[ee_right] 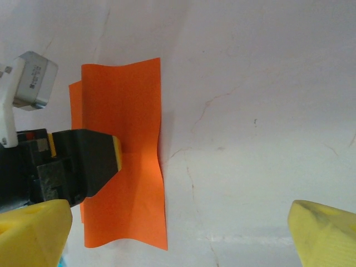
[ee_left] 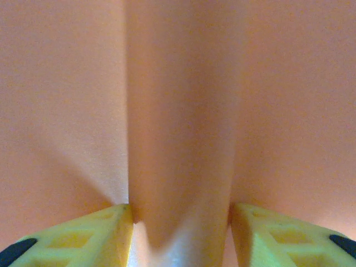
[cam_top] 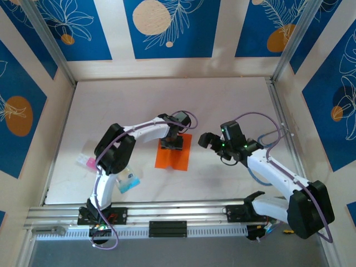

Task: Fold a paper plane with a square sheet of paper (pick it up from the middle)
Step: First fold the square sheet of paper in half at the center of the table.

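Counting first: one square sheet of paper (cam_top: 173,159), bright orange; two arms; two hands; one small blue and clear packet (cam_top: 129,181); one small pink item (cam_top: 84,161), kind not made out.

Sheet is seen lying on the pale desk (cam_top: 233,100), about midway between the two arms. Its middle is raised into one ridge, and its outer edges look wavy in the right wrist view.

Left hand (cam_top: 171,143) is placed directly over the sheet's middle. In the left wrist view its two yellow fingers (ee_left: 83,239) are seen half closed, one on each side of the ridge, and both touch the paper. The ridge is pinched between them.

Right hand (cam_top: 204,139) is found just to the right of the sheet, apart from it. Its two fingers are spread wide and nothing is held.

Packet is noted well to the left of the sheet and nearer the arm bases, partly under the left arm. Pink item is farther left of the sheet, beside the left arm's elbow.
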### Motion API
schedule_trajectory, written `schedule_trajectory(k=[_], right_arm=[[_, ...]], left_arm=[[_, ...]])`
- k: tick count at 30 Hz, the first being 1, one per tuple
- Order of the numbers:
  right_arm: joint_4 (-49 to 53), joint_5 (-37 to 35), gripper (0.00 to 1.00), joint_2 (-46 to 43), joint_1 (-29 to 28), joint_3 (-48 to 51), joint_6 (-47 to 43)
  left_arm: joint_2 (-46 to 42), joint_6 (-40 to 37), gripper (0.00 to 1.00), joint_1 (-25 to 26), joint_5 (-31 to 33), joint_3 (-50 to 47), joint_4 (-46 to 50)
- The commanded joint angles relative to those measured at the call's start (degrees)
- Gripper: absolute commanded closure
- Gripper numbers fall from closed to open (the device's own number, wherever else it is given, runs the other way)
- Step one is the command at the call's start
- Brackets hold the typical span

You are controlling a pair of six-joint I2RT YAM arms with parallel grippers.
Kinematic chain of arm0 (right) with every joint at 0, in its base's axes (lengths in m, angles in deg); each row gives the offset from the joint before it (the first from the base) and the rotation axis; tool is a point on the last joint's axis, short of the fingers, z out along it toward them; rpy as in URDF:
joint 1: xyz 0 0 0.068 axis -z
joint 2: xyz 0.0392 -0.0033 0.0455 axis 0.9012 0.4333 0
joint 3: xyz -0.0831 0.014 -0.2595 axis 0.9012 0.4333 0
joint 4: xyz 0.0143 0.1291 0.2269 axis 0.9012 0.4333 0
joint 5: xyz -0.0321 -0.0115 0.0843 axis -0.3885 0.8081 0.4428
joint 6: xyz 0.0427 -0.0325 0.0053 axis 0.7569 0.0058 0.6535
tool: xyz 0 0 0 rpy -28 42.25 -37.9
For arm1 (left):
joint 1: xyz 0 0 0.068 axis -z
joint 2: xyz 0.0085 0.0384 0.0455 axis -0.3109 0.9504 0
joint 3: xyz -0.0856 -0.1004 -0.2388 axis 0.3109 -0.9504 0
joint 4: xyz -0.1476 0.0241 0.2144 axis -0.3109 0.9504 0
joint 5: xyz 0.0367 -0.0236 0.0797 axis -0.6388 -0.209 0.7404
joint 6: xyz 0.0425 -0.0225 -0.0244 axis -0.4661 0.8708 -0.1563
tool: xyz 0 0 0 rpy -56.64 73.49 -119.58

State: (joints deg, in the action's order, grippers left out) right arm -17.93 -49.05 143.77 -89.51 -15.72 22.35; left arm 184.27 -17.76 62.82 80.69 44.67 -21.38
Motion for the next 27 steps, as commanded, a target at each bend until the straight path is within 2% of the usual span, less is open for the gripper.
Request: schedule_trajectory(k=[1, 8, 13, 16, 19, 22, 27], right_arm=[[0.36, -0.66, 0.0, -0.9, 0.36, 1.65, 1.24], [-0.27, -1.59, 0.0, -1.88, 0.49, 2.7, 2.46], [-0.06, -2.73, 0.0, -3.57, 0.67, 3.39, 2.73], [-0.64, -2.94, 0.0, -5.21, 0.84, 4.4, 2.27], [-2.02, -2.25, 0.0, -7.44, 1.05, 6.0, 1.69], [-3.84, -1.23, 0.01, -10.05, 1.54, 7.76, 1.59], [-6.96, 3.26, 0.01, -14.54, 3.55, 10.49, 1.37]], left_arm=[[-3.33, -0.82, 0.55, 0.72, -0.36, -1.23, -1.74], [-5.04, -1.72, 0.65, 0.65, -0.88, -1.73, -3.36], [-7.14, -1.81, 0.66, 0.64, -1.24, -1.72, -3.87], [-9.09, -1.73, 0.67, 0.18, -3.83, -1.74, -5.38], [-11.31, -0.38, 0.66, -1.1, -9.33, -2.77, -9.07], [-13.98, 3.02, 0.66, -3.2, -17.35, -6.21, -16.72], [-17.08, 16.13, 0.63, -7.83, -31.55, -18.18, -41.69]])
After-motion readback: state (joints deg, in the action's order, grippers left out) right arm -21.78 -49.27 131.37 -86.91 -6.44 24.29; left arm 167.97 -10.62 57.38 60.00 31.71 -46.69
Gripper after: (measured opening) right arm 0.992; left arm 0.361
